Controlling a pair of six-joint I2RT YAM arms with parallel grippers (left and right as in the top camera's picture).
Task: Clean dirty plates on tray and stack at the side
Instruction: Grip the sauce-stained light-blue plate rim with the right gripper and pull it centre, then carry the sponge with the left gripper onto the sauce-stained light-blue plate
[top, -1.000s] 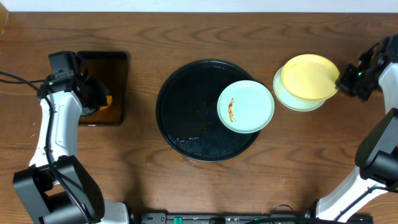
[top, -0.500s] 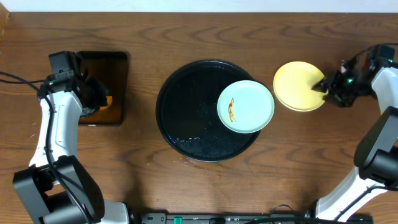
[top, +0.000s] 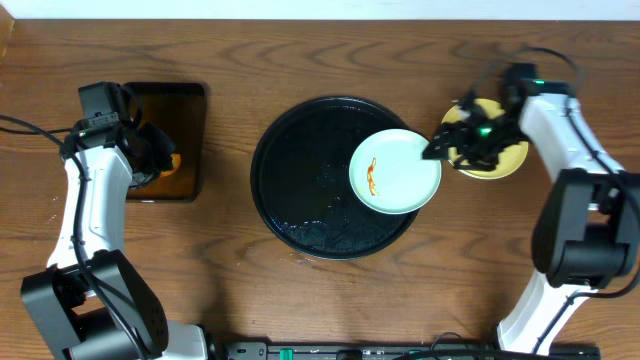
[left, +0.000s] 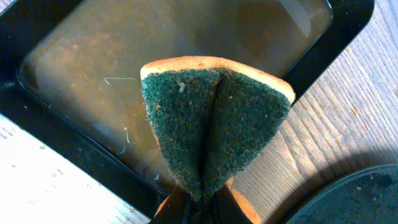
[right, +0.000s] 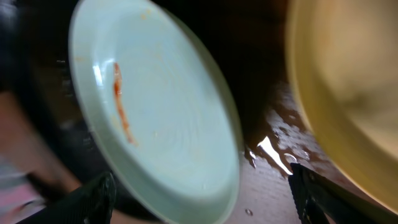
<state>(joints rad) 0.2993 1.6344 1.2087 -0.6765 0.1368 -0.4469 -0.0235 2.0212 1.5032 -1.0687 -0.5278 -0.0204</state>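
Evidently the job is on its last dirty plate. The mint plate (top: 395, 171), with an orange smear near its 9 o'clock side, lies at 3 o'clock on the round tray (top: 300, 190), and its lip hangs out over the tray's rim. The yellow plate (top: 505, 162) rests on the table (top: 480, 270) just beyond, toward 2 o'clock of the tray. What lies under it is hidden by the arm.

The right gripper (right: 202, 175) hangs low between the two plates with its fingers spread apart and nothing in them. I judge it is going for the mint plate. The left gripper (left: 199, 210) is clamped on a folded sponge (left: 214, 124) above the liquid tray (left: 74, 68) at the table's 9 o'clock.

The next move calls for the right fingers to straddle the mint lip at its 3 o'clock edge, where the overhang gives room beneath. The gap to the yellow plate's rim is narrow there and the wood looks wet, so a wide approach could nudge that plate. The left half of the round tray is bare, giving the sponge a free path in from 9 o'clock.
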